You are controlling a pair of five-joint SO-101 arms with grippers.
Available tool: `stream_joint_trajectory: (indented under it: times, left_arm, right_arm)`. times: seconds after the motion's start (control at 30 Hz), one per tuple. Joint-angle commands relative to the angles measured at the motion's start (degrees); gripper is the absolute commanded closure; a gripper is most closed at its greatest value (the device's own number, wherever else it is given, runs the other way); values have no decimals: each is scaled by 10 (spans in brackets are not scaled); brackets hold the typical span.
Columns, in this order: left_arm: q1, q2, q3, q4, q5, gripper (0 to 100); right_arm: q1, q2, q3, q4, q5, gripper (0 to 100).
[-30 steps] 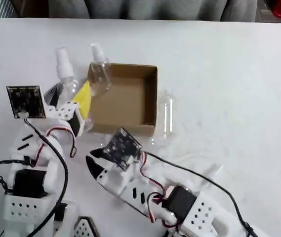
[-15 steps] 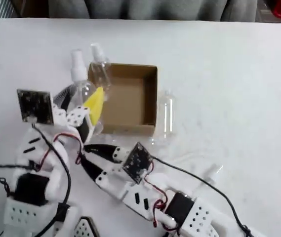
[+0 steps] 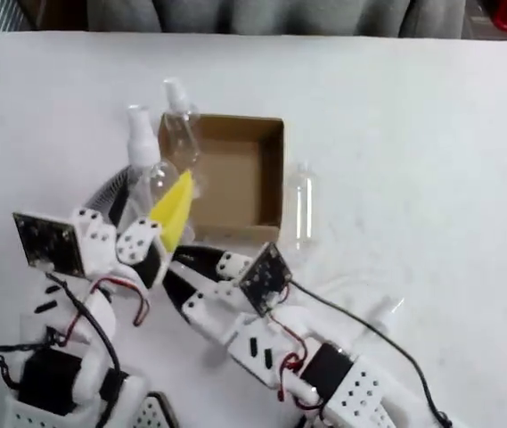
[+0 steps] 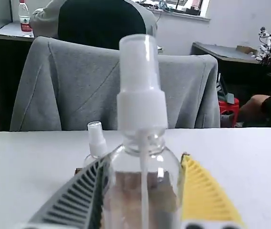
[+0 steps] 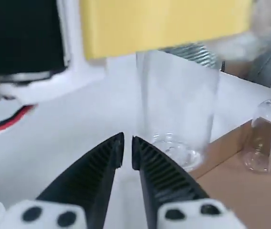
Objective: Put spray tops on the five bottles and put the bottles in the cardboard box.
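My left gripper, with one yellow and one grey finger, is shut on a clear bottle that has a white spray top, upright at the left side of the cardboard box. In the left wrist view the same bottle stands between the fingers. A second topped bottle stands at the box's back left corner. My right gripper, black-fingered, is shut and holds nothing, just in front of the left gripper. Its tips point at the held bottle's base.
A bottle without a top lies on the table along the box's right wall. A loose spray top lies farther right, near the right arm. The table's far and right parts are bare. A grey chair back stands behind the table.
My left gripper has carried the topped bottle rightward, closer to the box. My right gripper has swung toward it, and its fingers have stayed shut.
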Motion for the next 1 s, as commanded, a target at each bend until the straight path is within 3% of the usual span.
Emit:
stream_joint_trajectory:
  times: [0.0,0.47,0.73,0.97]
  left_arm:
    - [6,-9,-5,8,3,973]
    - [6,-9,-6,23,3,973]
    - [6,-9,-5,23,3,973]
    - [9,-9,-5,24,3,973]
  right_arm:
    - [20,-7,-6,-15,-6,979]
    - [50,-9,-6,-13,-10,979]
    - [-51,-8,-5,13,-11,979]
    - [-7,-7,-5,10,-11,979]
